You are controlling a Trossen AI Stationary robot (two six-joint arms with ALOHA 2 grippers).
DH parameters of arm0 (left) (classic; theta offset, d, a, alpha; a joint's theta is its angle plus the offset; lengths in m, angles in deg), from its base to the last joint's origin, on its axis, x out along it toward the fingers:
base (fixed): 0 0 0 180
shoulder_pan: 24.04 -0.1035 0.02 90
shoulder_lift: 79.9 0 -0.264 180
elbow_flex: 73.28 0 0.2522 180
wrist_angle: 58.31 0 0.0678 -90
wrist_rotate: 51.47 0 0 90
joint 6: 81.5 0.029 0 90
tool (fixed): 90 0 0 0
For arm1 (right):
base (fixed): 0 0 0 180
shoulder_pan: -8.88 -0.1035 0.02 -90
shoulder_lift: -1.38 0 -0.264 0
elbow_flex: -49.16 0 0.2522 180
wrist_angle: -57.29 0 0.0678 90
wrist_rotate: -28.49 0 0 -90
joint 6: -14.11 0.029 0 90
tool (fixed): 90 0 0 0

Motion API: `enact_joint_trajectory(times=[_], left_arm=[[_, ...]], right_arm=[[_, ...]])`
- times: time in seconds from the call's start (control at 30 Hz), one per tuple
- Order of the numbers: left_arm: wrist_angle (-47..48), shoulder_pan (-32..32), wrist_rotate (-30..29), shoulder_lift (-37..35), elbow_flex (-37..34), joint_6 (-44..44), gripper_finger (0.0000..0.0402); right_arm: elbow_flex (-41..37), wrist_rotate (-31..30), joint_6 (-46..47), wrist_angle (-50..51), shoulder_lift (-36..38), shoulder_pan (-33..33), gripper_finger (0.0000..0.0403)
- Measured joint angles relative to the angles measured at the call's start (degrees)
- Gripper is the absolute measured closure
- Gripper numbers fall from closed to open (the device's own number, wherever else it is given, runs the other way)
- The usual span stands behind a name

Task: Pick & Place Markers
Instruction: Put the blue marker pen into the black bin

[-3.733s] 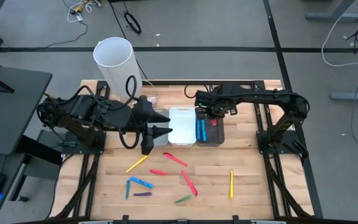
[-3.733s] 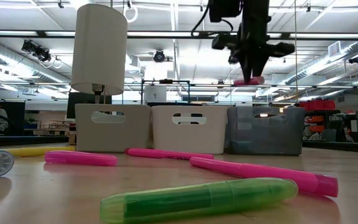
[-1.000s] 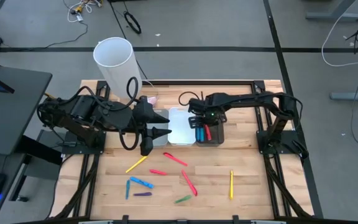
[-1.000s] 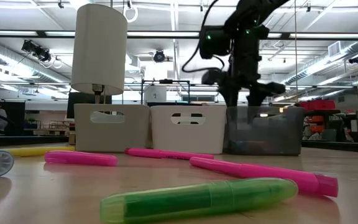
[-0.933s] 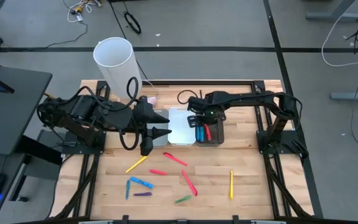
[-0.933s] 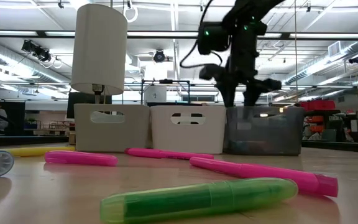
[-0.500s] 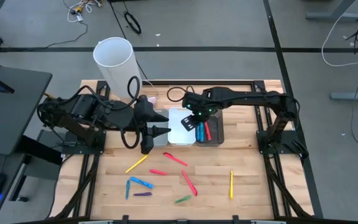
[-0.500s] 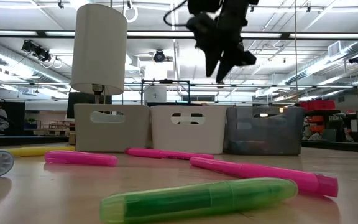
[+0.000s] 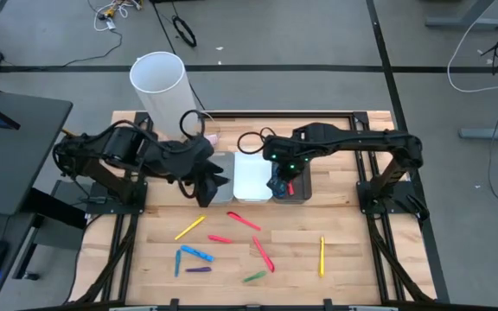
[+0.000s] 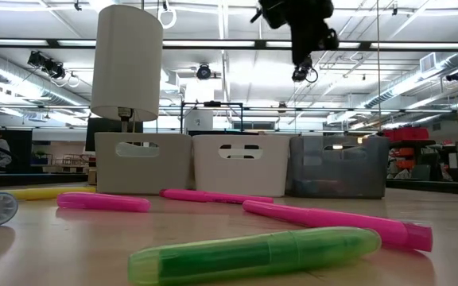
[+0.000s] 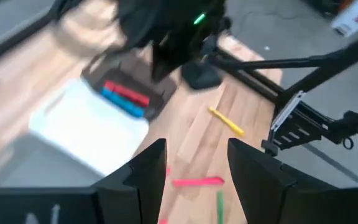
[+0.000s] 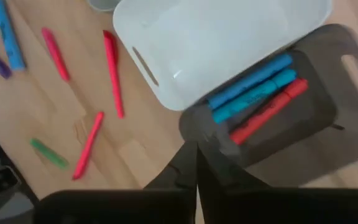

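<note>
Several markers lie flat on the wooden table: a yellow one (image 9: 190,227), red ones (image 9: 245,221) (image 9: 264,254), a blue one (image 9: 195,253), a purple one (image 9: 199,269) and a green one (image 9: 254,276). Two blue markers and a red marker (image 12: 267,111) lie in the dark bin (image 9: 296,187). My right gripper (image 9: 280,181) (image 12: 195,168) hangs shut and empty above that bin. My left gripper (image 9: 209,183) (image 11: 197,171) hovers open and empty over the light grey bin (image 9: 220,166).
A white bin (image 9: 252,175) stands between the grey bin and the dark bin. A tall white cylinder (image 9: 159,85) stands at the far left corner. Another yellow marker (image 9: 322,256) lies near the right. Bare wood shows near the right and front edges.
My right gripper has risen further above the dark bin, shifted a little toward the white bin, rolled about its own axis and shut on nothing. My left gripper has rolled and tipped downward, staying open over the grey bin.
</note>
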State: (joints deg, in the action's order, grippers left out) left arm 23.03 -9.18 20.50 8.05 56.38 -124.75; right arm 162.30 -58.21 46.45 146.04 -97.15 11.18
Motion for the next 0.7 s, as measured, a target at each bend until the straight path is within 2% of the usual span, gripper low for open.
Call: enact_joint_trajectory(times=[0.17, 0.33, 0.57, 0.7], left_arm=[[5.7, 0.8, -0.1, 0.3, 0.0, -9.9, 0.0223], [10.0, 1.5, 1.7, 0.3, 0.0, -14.9, 0.0223], [20.4, 1.5, 10.9, 0.3, 0.0, -15.6, 0.0223], [22.3, 1.5, 15.7, 0.2, 0.0, -11.5, 0.0223]], right_arm=[[0.0, -0.3, -3.8, 1.2, 1.9, 0.0, 0.0398], [0.0, -0.3, -7.8, 1.6, 3.3, -0.1, 0.0397], [0.0, -0.3, -11.6, 2.3, 4.0, -0.1, 0.0401], [0.0, -0.3, -12.8, 2.5, 4.0, -0.4, 0.04]])
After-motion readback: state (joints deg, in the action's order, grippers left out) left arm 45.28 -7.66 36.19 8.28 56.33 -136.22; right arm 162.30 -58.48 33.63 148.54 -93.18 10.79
